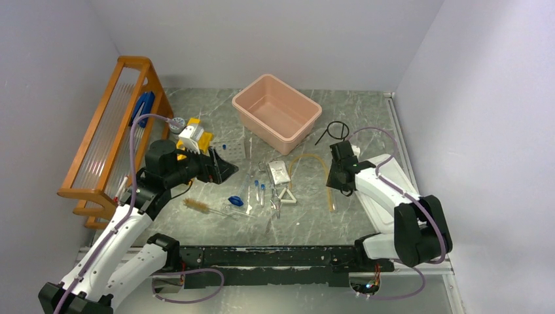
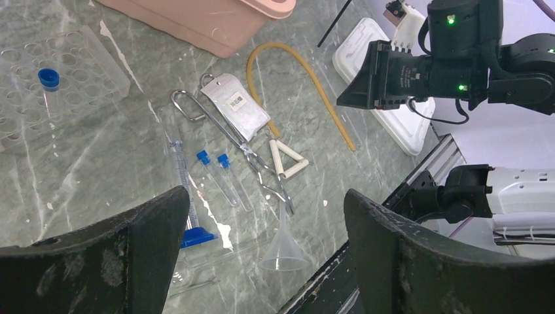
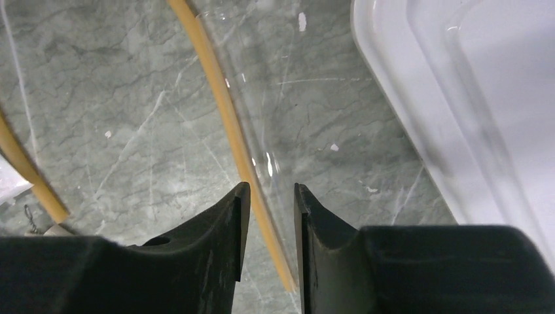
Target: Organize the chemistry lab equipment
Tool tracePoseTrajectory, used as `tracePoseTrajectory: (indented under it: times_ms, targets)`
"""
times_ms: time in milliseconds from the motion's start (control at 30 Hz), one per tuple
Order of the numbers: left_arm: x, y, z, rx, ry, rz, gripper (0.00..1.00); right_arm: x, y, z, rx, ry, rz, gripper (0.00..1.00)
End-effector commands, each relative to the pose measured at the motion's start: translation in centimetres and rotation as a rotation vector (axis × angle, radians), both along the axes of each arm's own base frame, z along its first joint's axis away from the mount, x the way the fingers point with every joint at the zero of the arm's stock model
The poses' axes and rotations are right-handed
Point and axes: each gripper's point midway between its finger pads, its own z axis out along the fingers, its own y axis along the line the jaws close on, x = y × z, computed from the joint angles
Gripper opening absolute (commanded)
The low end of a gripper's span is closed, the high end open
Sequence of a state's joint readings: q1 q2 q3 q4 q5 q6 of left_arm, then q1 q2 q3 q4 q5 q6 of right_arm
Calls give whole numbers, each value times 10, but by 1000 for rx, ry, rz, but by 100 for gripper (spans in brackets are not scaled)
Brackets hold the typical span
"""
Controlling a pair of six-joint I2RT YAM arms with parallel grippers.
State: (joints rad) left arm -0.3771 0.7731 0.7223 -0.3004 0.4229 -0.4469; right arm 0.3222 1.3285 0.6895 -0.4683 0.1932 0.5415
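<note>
**Right gripper astride the glass tube, not yet biting**

Your right gripper (image 3: 268, 196) sits low over the surface (image 3: 118, 144). Its jaws are a narrow gap apart and a clear glass tube runs straight between them, close to the tubing's free end. Nothing shows it pinched yet.

Expect hard, smooth glass here. It should squash under the pads and hold without slipping, but it will likely droop and drag its long arc behind you. The tubing lies right beside the glass tube under the gripper, so mind you don't pinch it too.

The lid (image 3: 458, 98) has its rim just off the gripper's outer side. Beyond the gripper stands the tripod (image 1: 334, 131), with the tub (image 1: 275, 111) past that. Straight up looks like your safest first move.

Your left gripper (image 2: 265, 196) is spread wide and holds nothing. Ahead of it lie the tongs (image 2: 226, 134), triangle (image 2: 277, 159), tubes (image 2: 216, 180) and funnel (image 2: 283, 252), all packed close together.
</note>
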Motion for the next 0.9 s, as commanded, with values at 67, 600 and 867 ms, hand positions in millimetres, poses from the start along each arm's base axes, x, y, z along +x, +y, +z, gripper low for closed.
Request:
tracePoseTrajectory:
  times_ms: [67,600,867]
  targets:
    - [5,-1,3,-29,-22,15,91,13,-8,-9,-78,-21,17,33]
    - [11,-3,7,-32,18,25,90,4,2,-35,-58,68,55,18]
    - [9,-12,0,-85,133,20,88,2,27,22,84,-70,129,13]
